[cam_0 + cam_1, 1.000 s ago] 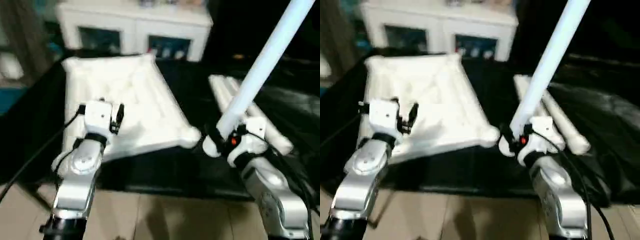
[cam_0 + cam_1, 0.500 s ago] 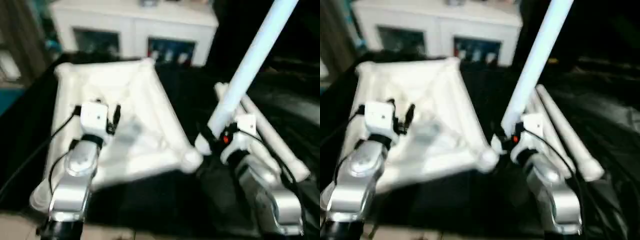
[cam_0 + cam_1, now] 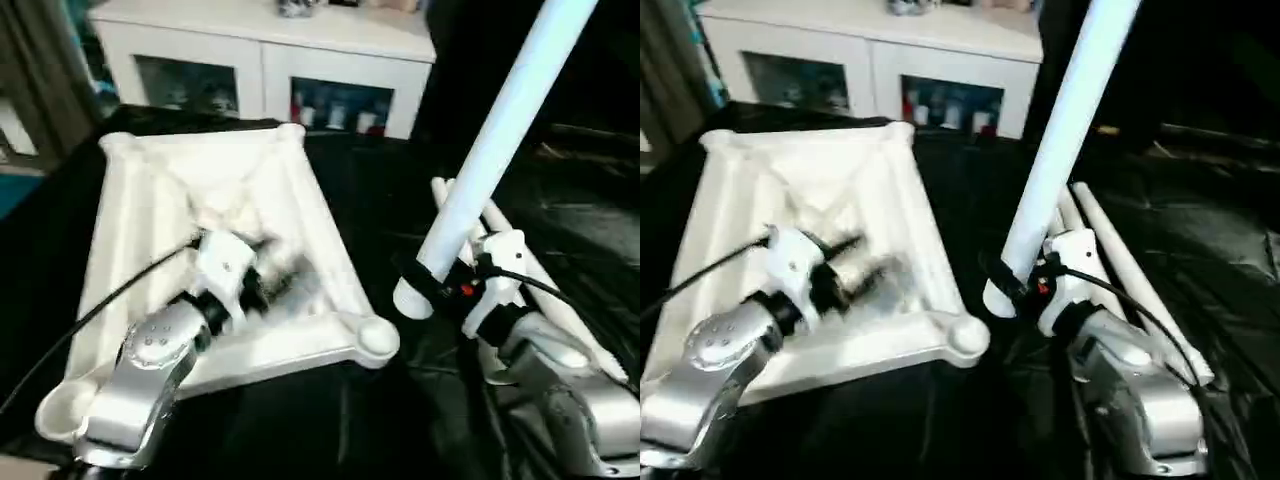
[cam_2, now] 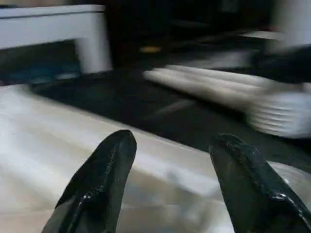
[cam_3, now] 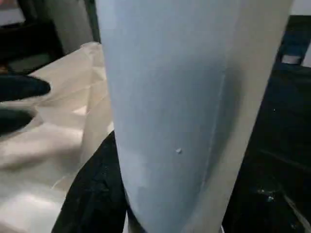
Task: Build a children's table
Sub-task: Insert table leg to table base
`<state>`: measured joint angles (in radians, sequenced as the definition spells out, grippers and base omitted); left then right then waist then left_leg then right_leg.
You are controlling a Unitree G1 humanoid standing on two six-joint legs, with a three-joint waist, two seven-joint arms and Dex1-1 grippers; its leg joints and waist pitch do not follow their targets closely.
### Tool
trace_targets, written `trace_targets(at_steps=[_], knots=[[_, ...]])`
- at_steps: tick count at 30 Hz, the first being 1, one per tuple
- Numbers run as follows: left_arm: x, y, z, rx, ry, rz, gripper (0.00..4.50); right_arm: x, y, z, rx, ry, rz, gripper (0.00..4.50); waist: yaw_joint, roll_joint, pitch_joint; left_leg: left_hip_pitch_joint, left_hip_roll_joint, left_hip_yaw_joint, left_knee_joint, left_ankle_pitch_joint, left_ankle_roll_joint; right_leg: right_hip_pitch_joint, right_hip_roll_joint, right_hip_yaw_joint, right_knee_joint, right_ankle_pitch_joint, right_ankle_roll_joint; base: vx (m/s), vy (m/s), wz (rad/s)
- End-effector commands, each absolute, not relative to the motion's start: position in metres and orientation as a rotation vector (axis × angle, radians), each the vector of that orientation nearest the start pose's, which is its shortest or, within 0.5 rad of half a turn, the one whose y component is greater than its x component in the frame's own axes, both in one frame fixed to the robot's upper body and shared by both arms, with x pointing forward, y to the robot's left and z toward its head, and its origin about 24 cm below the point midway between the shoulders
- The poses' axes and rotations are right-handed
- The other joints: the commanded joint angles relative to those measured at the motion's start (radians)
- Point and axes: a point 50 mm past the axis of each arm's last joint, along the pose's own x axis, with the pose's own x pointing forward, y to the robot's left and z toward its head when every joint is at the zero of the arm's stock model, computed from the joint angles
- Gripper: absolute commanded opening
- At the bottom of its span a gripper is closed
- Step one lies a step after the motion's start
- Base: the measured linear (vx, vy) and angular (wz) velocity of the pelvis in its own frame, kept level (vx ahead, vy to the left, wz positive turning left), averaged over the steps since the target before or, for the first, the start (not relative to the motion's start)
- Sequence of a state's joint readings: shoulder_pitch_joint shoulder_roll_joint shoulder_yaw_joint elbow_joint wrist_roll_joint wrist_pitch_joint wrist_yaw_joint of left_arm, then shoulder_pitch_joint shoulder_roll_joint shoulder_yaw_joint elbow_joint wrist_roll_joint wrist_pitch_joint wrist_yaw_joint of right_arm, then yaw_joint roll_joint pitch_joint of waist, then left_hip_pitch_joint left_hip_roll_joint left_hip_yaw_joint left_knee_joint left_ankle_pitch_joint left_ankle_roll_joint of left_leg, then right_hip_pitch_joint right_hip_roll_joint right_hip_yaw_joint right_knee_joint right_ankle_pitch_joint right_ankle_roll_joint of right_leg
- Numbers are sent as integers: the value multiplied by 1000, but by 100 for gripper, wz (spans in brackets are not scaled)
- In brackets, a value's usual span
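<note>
The children's table top (image 3: 130, 200) lies upside down on black cloth, ribbed underside up. My left gripper (image 3: 278, 275) hovers open over the near part of that underside, its fingers (image 4: 109, 165) spread with nothing between them. My right gripper (image 3: 428, 283) is shut on a long white leg (image 3: 500, 130), which rises tilted up and to the right. The leg's thick lower end hangs just right of the top's near right corner socket (image 3: 375, 338), apart from it. In the right wrist view the leg (image 5: 184, 97) stands close in front of the camera.
More white legs (image 3: 1130, 275) lie on the black cloth (image 3: 380, 200) right of the top, behind my right arm. A white cabinet (image 3: 260, 40) with glass doors stands at the back. A black cable runs from my left wrist across the top's left side.
The camera has tilted down and nearer. My left gripper has swung over the top so that its fingers now point right. The right gripper still holds the leg.
</note>
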<state>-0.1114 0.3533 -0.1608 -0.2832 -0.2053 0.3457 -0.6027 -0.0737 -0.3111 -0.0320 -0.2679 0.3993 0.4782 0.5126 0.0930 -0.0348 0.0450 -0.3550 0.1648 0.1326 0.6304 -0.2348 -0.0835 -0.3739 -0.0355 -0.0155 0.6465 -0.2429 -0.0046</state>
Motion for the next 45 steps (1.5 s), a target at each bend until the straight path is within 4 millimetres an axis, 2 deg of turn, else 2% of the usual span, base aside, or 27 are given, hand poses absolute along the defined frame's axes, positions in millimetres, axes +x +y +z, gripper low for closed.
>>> trace_targets(at_steps=[1,2,3,4,5,10,14,16,18,21,25,26,27,36,37,45], knots=[[239,114,91,159,140,-1013,298,252,-170,94,76,116,637,193,-7,5,-24,18,53,-4,-106,-263,-18,30,-88,46,-91,-216,-174,-65,7,4],[239,111,88,180,179,-1065,298,253,-171,94,66,122,649,193,-5,8,-23,28,54,-1,-108,-296,-18,22,-95,50,-104,-335,-145,-65,7,4],[239,111,88,180,179,-1065,298,253,-171,94,66,122,649,193,-8,5,-21,26,54,0,-110,-296,-18,21,-94,51,-107,-364,-134,-54,2,3],[240,107,83,220,248,-1149,298,253,-172,94,32,130,675,193,-7,6,-24,18,54,-1,-114,-255,-13,25,-96,52,-110,-379,-108,0,0,0],[240,107,83,220,248,-1149,280,253,-172,94,32,130,675,193,-6,8,-27,21,55,-1,-112,-242,-14,23,-97,53,-108,-364,-107,-52,-8,-2],[242,111,74,343,397,-1182,259,251,-176,93,14,148,685,193,-9,10,-34,13,54,3,-107,-173,-6,29,-91,51,-95,-211,-139,0,0,0],[240,114,71,352,481,-1176,223,249,-178,92,8,155,679,193,-11,13,-42,7,53,6,-99,-94,3,34,-88,46,-83,-83,-170,0,0,0],[239,114,70,366,511,-1175,213,248,-178,91,1,157,679,193,-8,14,-51,2,50,8,-90,-4,23,40,-84,45,-67,81,-195,0,0,0],[239,115,70,385,536,-1164,188,247,-177,90,-4,159,680,193,-8,14,-52,0,50,10,-88,26,36,39,-81,43,-62,159,-209,0,0,0],[238,115,72,398,550,-1162,167,247,-177,89,-9,162,679,193,-5,12,-47,2,52,12,-90,-21,40,40,-85,43,-68,109,-221,0,0,0],[236,117,72,433,575,-1155,120,247,-176,89,-10,163,678,193,-9,12,-37,5,55,12,-98,-106,19,35,-86,44,-83,-63,-202,0,0,0],[236,117,72,434,575,-1155,120,247,-176,89,-10,163,678,193,-9,12,-37,5,55,12,-99,-112,16,35,-88,45,-84,-78,-199,0,0,0],[236,117,73,444,574,-1145,97,247,-176,89,-8,162,677,193,-8,12,-38,6,55,11,-100,-114,13,35,-87,45,-85,-93,-193,0,0,0],[235,118,71,495,595,-1123,39,246,-173,86,16,171,683,193,-8,14,-42,3,54,10,-96,-66,20,35,-84,44,-78,-8,-195,0,0,0],[235,118,70,508,597,-1118,19,246,-173,86,21,172,683,193,-8,14,-43,3,54,10,-96,-63,22,36,-84,44,-77,4,-197,0,0,0],[240,120,63,579,611,-1072,0,249,-174,86,68,177,676,192,-11,11,-40,3,54,11,-98,-89,17,35,-86,45,-82,-45,-193,0,0,0]])
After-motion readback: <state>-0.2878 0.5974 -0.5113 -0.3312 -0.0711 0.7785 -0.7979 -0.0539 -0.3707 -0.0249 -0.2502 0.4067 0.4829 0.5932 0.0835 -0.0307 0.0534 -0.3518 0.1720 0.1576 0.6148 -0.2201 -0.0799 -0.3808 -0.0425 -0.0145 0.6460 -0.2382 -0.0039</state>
